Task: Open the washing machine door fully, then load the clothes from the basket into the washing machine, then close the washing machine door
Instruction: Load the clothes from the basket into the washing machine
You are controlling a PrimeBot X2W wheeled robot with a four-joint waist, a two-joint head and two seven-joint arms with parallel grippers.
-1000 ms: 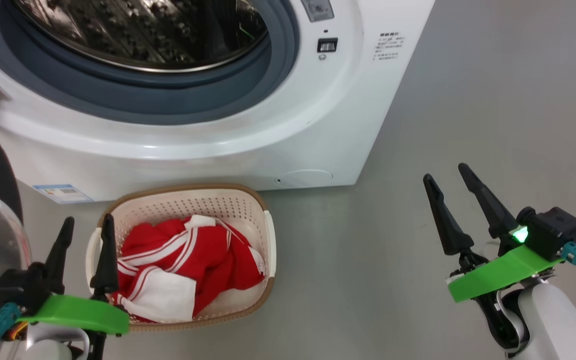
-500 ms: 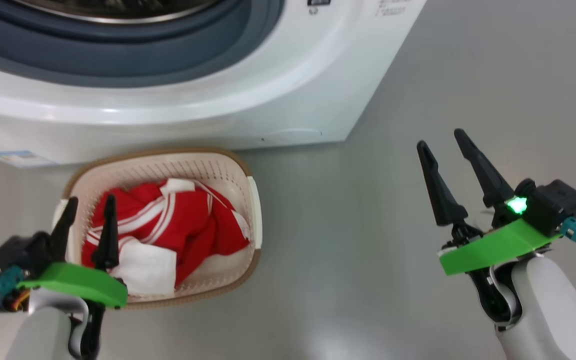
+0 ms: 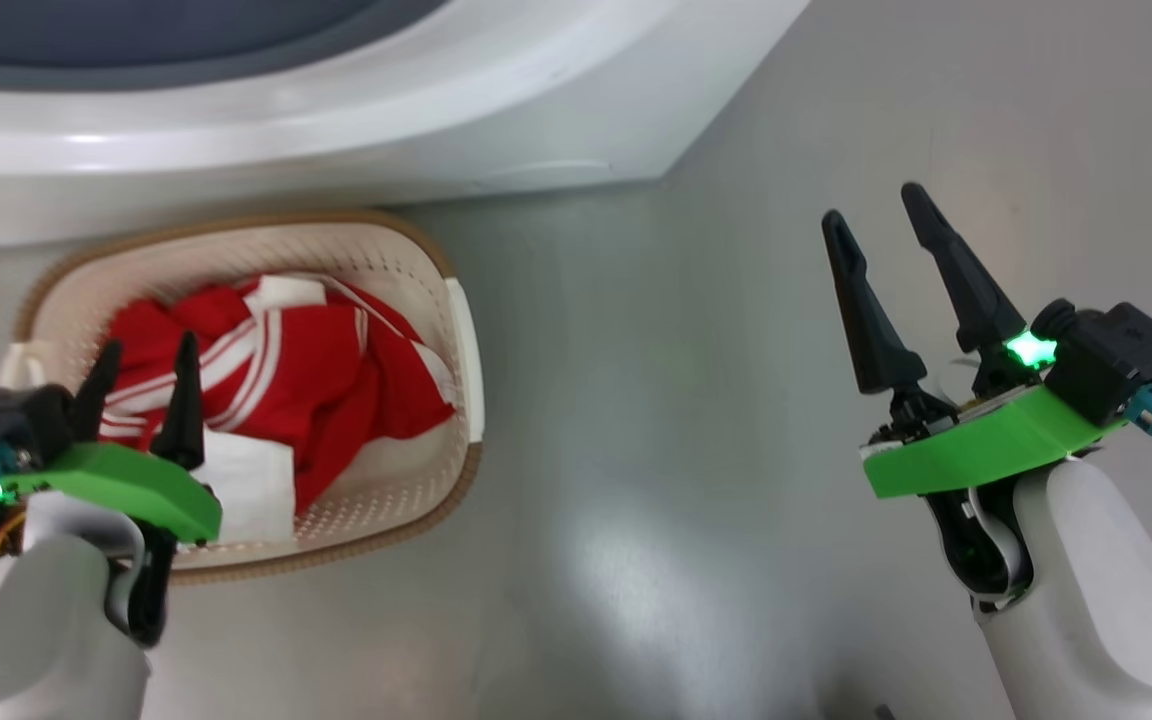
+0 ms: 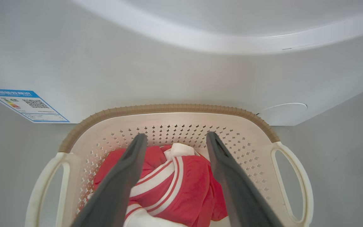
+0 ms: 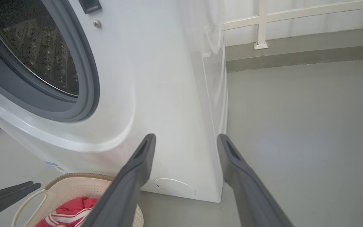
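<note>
Left pincer (image 3: 150, 342), jaws apart and empty, hangs above the basket (image 3: 236, 222) holding the red-and-white clothes (image 3: 316, 370), right pincer (image 3: 870, 202) likewise apart well clear of it, so loading looks about to start: next, dip and clamp the fabric.

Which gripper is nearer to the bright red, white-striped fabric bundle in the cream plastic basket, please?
Left. The left gripper hangs over the red white-striped fabric bundle inside the cream plastic basket; the right gripper is off to the basket's right.
</note>
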